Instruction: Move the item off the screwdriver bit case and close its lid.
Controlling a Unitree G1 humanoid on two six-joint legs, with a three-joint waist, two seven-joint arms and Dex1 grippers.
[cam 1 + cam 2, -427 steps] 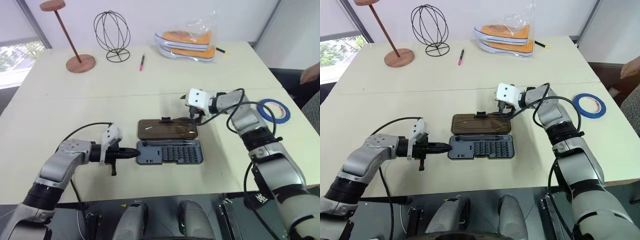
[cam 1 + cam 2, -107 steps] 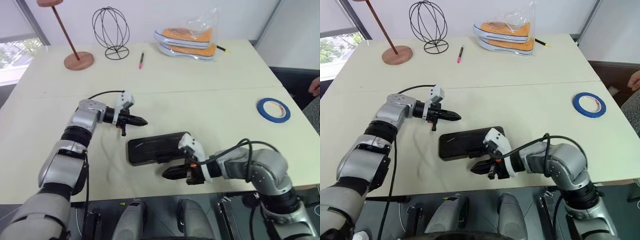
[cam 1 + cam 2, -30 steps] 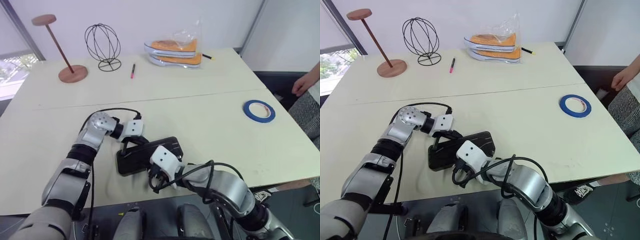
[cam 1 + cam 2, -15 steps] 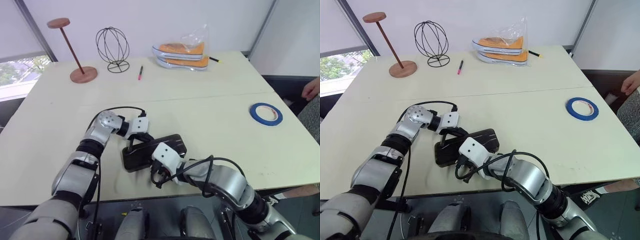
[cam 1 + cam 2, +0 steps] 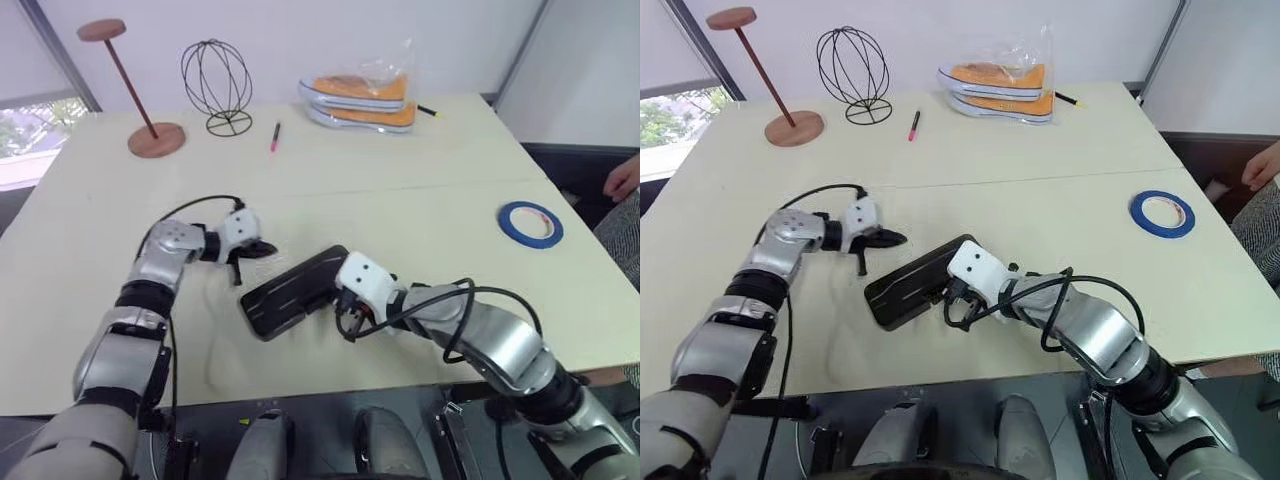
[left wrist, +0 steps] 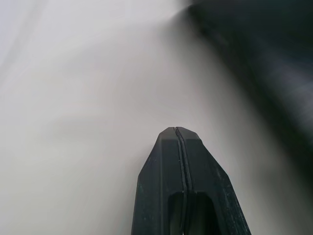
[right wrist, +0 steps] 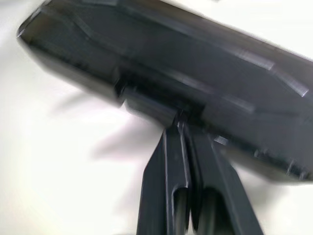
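Observation:
The screwdriver bit case [image 5: 290,293] lies slanted near the table's front middle, its dark lid [image 5: 925,272] down flat on it. The item, a blue tape roll [image 5: 531,222], rests flat on the table far to the right, away from the case. My left gripper [image 5: 262,250] is shut and hovers just left of the case's far corner, apart from it. My right gripper [image 7: 181,120] is shut, its tips pressed against the small latch tab on the near long edge of the case [image 7: 195,63].
Bagged orange shoes [image 5: 360,95], a wire globe [image 5: 215,80], a wooden stand [image 5: 130,90] and a pink pen [image 5: 274,137] sit along the far side. A person's hand [image 5: 625,180] shows at the right edge. Black cables trail from both wrists.
The case has swung so its right end points further away. My left gripper has drawn back off the case to the left. My right gripper has shifted right along the near edge.

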